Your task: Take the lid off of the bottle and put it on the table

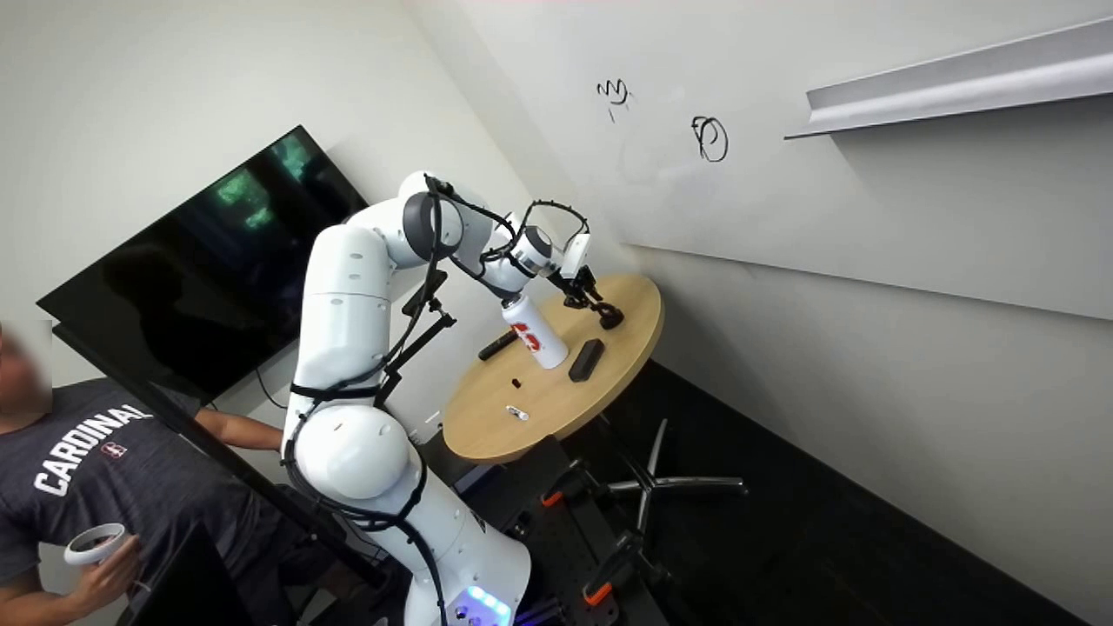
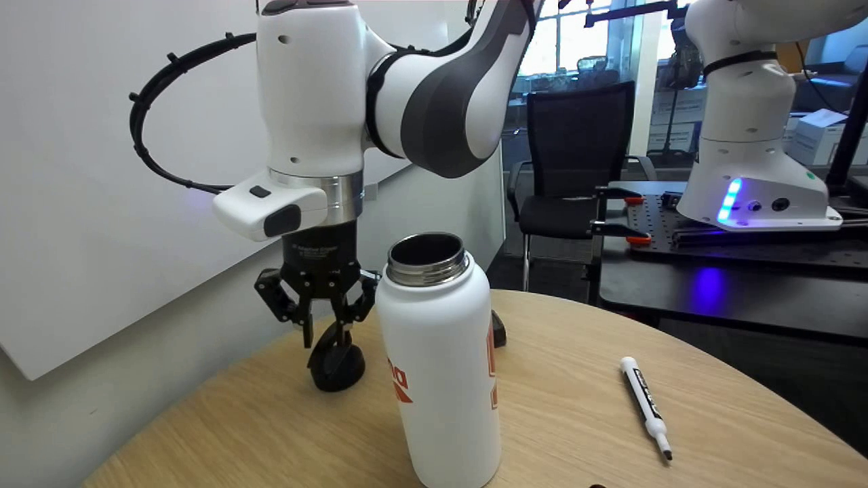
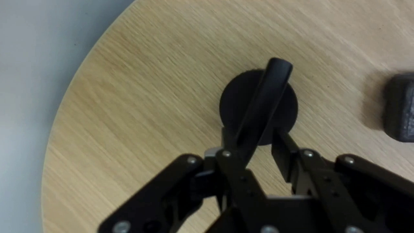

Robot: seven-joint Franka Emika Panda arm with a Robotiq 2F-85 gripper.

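The white bottle with red print stands upright on the round light-wood table [image 1: 474, 417] [image 2: 569, 359] [image 3: 93, 139]; the bottle shows in both exterior views [image 1: 535, 335] [image 2: 441, 366]. Its metal mouth is uncovered. The black lid [image 1: 611, 318] [image 2: 337, 369] [image 3: 239, 97], a disc with a loop handle, appears to rest on the table near its edge. My gripper [image 1: 598, 304] [image 2: 327, 333] [image 3: 255, 131] is just above the lid, fingers parted. In the wrist view the handle runs close to the left finger, with a gap to the right finger; contact is unclear.
A dark block [image 1: 587, 360] [image 2: 499, 330] [image 3: 401, 106] lies near the lid. A white marker [image 1: 517, 413] [image 2: 644, 407] lies on the table, with a small dark object [image 1: 516, 382]. A black item [image 1: 497, 345] lies behind the bottle. A wall with a whiteboard [image 1: 783, 209] borders the table.
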